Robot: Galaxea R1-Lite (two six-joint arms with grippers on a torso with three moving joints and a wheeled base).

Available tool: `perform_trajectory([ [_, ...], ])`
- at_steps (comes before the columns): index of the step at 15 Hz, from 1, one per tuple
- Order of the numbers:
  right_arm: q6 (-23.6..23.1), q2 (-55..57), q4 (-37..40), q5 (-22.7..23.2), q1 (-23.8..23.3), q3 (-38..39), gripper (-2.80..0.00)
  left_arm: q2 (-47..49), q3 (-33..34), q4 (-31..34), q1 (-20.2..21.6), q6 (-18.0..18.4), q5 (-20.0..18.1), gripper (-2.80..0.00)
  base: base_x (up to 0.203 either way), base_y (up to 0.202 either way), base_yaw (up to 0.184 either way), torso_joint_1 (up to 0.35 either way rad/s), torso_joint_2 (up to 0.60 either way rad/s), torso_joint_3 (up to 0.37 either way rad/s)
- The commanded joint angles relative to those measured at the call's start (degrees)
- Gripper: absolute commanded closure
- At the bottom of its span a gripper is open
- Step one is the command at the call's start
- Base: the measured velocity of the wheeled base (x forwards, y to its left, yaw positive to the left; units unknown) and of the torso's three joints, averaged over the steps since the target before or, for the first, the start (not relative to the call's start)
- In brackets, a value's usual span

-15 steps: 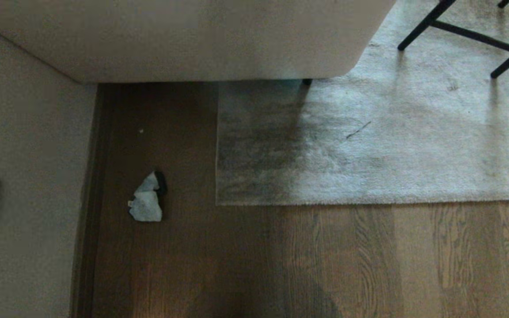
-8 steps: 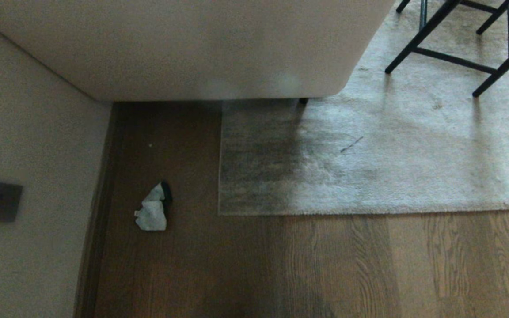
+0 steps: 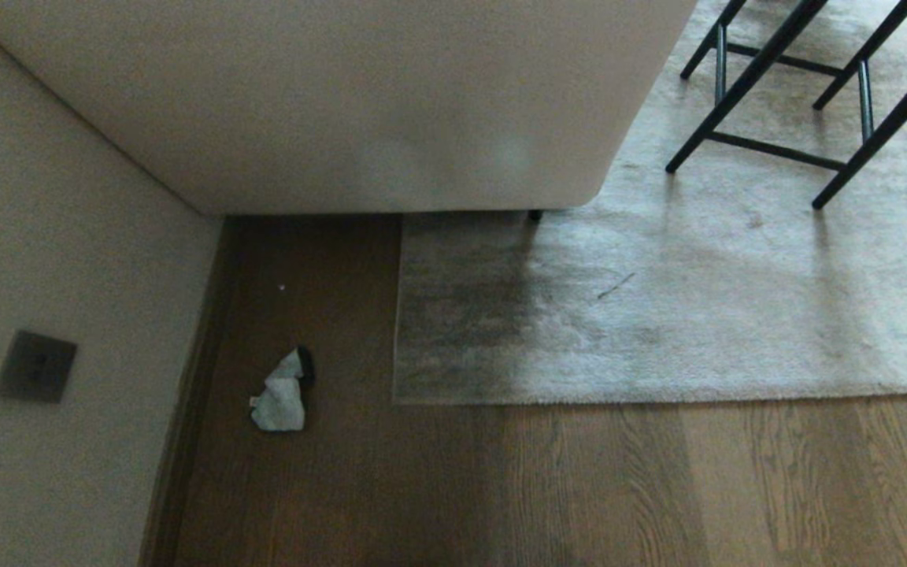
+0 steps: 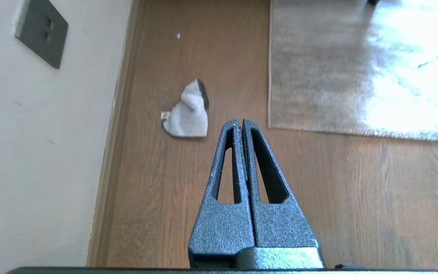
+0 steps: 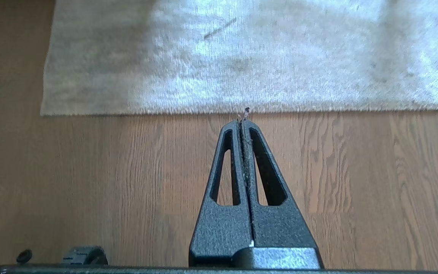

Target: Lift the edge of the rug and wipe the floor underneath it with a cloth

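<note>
Wood-grain floor sits lower in frame as the view tilts up; cloth lies left of the flat rug edge; both grippers' jaws closed, empty.

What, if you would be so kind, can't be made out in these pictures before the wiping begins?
- Grey-beige short-pile rug: its far part is hidden under the cream upholstered furniture in the head view.
- Small crumpled grey-blue cloth: a dark patch at its edge, whether part of it or not, is unclear.
- Black metal chair legs: cut off by the top edge of the head view.
</note>
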Motion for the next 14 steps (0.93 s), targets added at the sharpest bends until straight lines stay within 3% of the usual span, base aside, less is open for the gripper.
perform_trajectory([
  [1, -0.04, 0.07, -0.03, 0.0, 0.04, 0.01, 0.0, 0.0, -0.02, -0.05, 0.0, -0.02, 0.07, 0.0, 0.0, 0.0, 0.0, 0.001, 0.0, 0.199],
  [14, -0.04, 0.07, -0.03, 0.0, 0.0, 0.01, 0.0, 0.0, 0.02, -0.05, 0.0, -0.02, 0.03, 0.0, 0.0, 0.0, 0.0, 0.002, 0.0, 0.203],
])
